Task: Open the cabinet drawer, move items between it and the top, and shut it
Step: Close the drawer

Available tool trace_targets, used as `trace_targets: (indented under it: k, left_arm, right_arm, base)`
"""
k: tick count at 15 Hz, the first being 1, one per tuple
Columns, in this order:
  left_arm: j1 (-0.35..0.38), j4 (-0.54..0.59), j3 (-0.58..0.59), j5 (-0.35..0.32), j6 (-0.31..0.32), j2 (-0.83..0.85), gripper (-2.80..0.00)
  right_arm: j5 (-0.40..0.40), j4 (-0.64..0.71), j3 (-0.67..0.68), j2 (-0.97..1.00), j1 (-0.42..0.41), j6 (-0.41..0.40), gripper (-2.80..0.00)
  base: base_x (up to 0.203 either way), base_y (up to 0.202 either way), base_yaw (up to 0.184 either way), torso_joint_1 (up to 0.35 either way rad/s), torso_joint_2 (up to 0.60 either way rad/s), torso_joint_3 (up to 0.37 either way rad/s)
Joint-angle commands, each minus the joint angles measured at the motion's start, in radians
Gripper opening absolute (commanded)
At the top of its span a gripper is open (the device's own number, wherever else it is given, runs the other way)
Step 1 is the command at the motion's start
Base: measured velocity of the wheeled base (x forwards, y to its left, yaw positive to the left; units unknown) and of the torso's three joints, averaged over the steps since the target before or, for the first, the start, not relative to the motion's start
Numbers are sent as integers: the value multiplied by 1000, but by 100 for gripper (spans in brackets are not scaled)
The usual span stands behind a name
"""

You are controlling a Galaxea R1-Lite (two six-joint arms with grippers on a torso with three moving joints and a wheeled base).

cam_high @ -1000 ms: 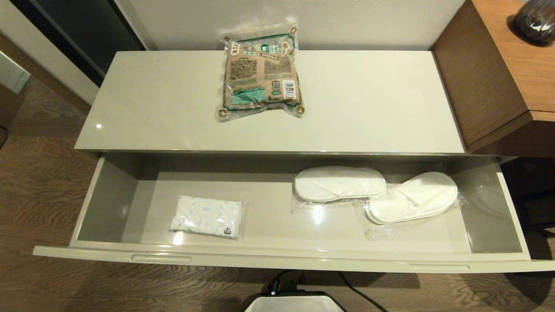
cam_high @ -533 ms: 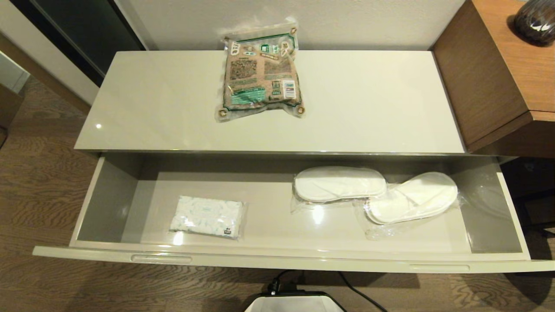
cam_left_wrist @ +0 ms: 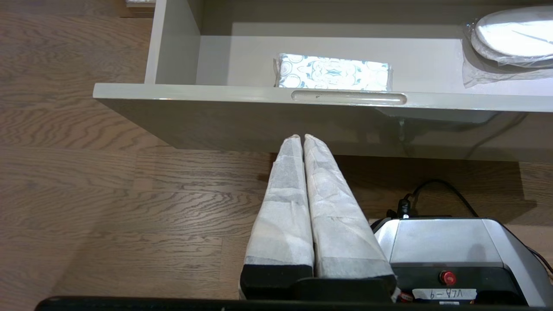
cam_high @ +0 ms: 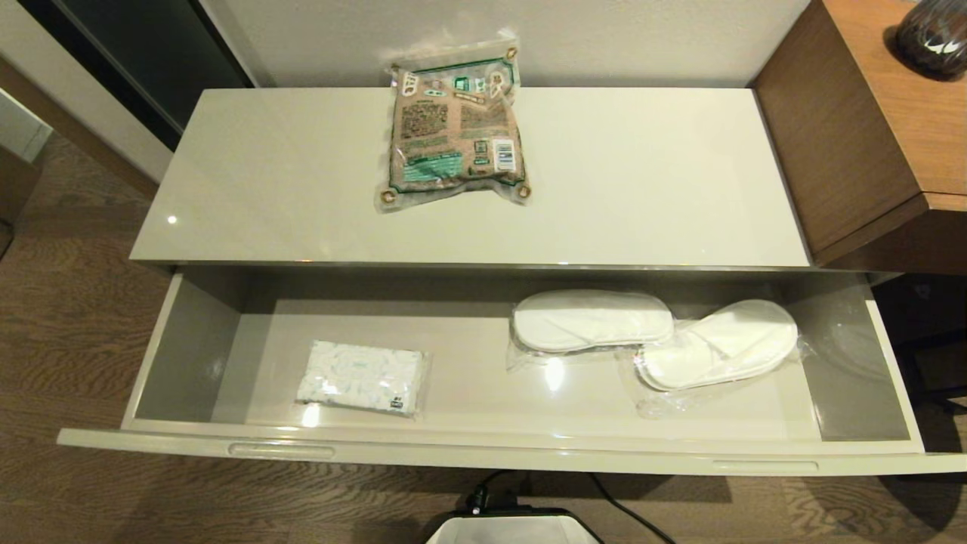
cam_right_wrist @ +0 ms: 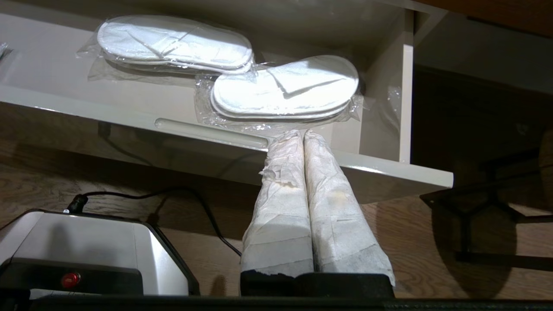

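Nothing is shifting in the head view: the cabinet drawer point(cam_high: 483, 453) is lying open with tissue pack point(cam_high: 361, 377) and slippers point(cam_high: 653, 338) at lower centre, while left gripper point(cam_left_wrist: 302, 137) and right gripper point(cam_right_wrist: 298, 134) are hanging pressed together and empty before its front, so transfers are seemingly pending.

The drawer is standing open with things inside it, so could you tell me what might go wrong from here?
1. The two slipper packs overlap, and their loose clear wrap may slip or drag both out together.
2. The tissue pack lies close behind the drawer front, leaving little room for fingers.
3. The snack bag looks slick on the glossy top.
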Motion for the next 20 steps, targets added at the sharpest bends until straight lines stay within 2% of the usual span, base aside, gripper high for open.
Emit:
trace_targets:
  k: [1,3,4,6,8,12,14,16,19,20]
  left_arm:
    - [0,2,0,0,0,2,-280]
    - [0,2,0,0,0,2,-280]
    - [0,0,0,0,-1,2,-280]
    - [0,0,0,0,0,2,-280]
    - [0,2,0,0,2,2,-280]
    - [0,2,0,0,2,2,-280]
    - [1,2,0,0,2,2,-280]
    - [0,2,0,0,1,2,-280]
    - [0,0,0,2,13,2,-280]
    - [0,0,0,1,16,2,-280]
  right_arm:
    - [-1,4,3,-22,0,-53,-280]
    - [-1,14,2,-22,0,-217,-280]
    - [-1,19,1,-22,0,-266,-280]
    - [-4,19,2,-22,0,-264,-280]
    - [-13,18,2,-22,0,-215,-280]
    - [-24,3,2,-22,0,-39,-280]
    - [-35,7,-17,-22,0,-18,-280]
    - [-54,134,-171,-22,0,6,-280]
    - [-10,511,-508,-22,0,41,-280]
    - [-1,597,-562,-22,0,49,-280]
  base:
    - [0,0,0,0,0,0]
    - [0,0,0,0,0,0]
    - [0,0,0,0,0,0]
    - [0,0,0,0,0,0]
    - [0,0,0,0,0,0]
    - [0,0,0,0,0,0]
    - [0,0,0,0,0,0]
    - [0,0,0,0,0,0]
    - [0,0,0,0,0,0]
    - [0,0,0,0,0,0]
